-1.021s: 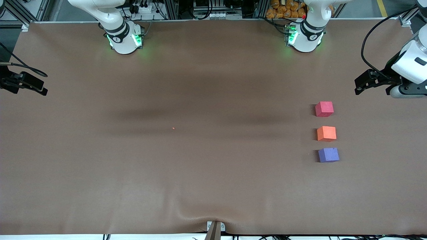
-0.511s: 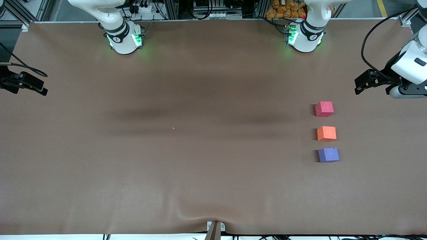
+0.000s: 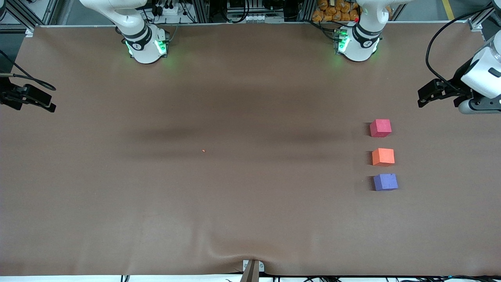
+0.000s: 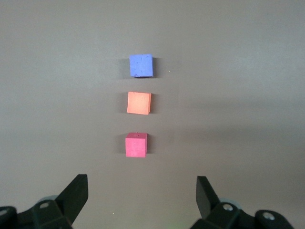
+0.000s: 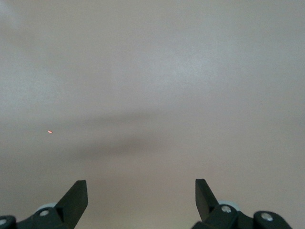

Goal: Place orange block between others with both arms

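Note:
Three small cubes stand in a row on the brown table cover, at the left arm's end of the table. The orange block [image 3: 383,156] [image 4: 139,102] sits in the middle, apart from both others. The red-pink cube [image 3: 380,128] [image 4: 136,145] is farther from the front camera, and the purple-blue cube [image 3: 385,182] [image 4: 141,65] is nearer. My left gripper [image 3: 422,98] [image 4: 142,188] hangs open and empty above the cover, beside the red-pink cube and well apart from it. My right gripper [image 3: 51,105] [image 5: 141,191] waits open and empty over the right arm's end.
A tiny orange speck [image 3: 203,150] [image 5: 50,131] lies near the middle of the cover. The cover is wrinkled at the front edge [image 3: 231,254] by a small bracket [image 3: 252,268]. A black cable [image 3: 434,47] loops to the left wrist.
The left arm's hand has drifted slightly away from the cubes. The cubes and the right arm have not moved.

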Controlling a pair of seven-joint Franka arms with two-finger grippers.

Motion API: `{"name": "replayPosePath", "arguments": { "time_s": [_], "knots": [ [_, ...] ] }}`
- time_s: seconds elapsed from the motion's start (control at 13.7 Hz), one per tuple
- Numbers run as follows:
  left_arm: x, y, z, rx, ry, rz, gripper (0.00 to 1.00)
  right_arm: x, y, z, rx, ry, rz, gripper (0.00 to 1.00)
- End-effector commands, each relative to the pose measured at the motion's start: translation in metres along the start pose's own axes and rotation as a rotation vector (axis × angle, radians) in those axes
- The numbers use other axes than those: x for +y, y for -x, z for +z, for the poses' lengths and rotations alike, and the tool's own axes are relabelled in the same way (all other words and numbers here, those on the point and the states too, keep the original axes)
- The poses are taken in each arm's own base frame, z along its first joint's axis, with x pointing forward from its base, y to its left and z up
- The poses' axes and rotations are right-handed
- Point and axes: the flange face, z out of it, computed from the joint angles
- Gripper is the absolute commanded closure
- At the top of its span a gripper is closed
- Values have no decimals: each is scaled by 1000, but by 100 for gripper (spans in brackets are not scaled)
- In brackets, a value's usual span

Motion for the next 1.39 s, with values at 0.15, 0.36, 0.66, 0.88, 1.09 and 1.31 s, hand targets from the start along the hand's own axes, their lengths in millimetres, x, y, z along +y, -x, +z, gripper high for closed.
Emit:
{"name": "replayPosePath", "arguments": {
  "time_s": [0.15, 0.36, 0.66, 0.88, 1.09, 1.31],
  "knots": [
    [1, 10, -20, -3, 10, -4, 0, -2, -1, -4, -3, 4, 7, 0],
    [-2, 10, -18, -15, 5, -4, 0, -2, -1, -4, -1, 4, 8, 0],
    [-1, 6, -24, -22, 4, 1, 0, -2, -1, -4, -3, 4, 8, 0],
    [-3, 6, -24, -28, 0, -4, 0, -2, -1, -4, -1, 4, 8, 0],
    [-4, 6, -24, -26, -1, -9, 0, 4, 1, -3, -23, 4, 13, 0],
    [-5, 6, -24, -28, -1, -11, 0, 5, 4, -2, -36, 5, 19, 0]
  ]
}}
